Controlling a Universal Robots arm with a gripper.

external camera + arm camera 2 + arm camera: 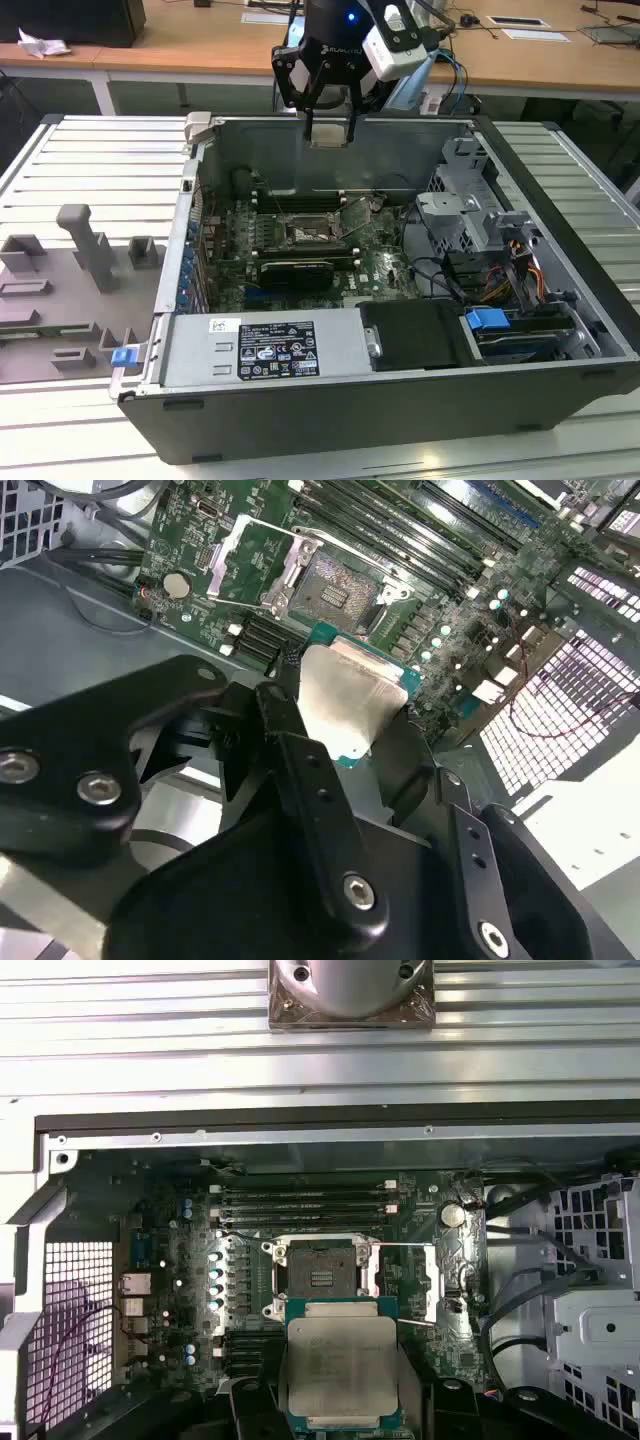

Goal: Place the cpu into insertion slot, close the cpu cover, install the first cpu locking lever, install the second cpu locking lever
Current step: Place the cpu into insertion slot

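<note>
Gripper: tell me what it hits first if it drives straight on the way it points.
Likely the motherboard at or just beside the open insertion slot, with the held cpu touching first. Depth is unclear, so exact alignment over the slot can't be judged.

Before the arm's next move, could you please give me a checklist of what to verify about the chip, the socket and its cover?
1. Flat square silvery-grey cpu clamped in the black gripper: ok, held on two sides.
2. Small square dark insertion slot free of anything: ok.
3. Thin silvery metal cpu cover swung open beside the slot: ok.
4. cpu seated in the slot: not ok, it hangs above the green motherboard.
5. cpu's corner marks matched to the slot: cannot tell.
</note>
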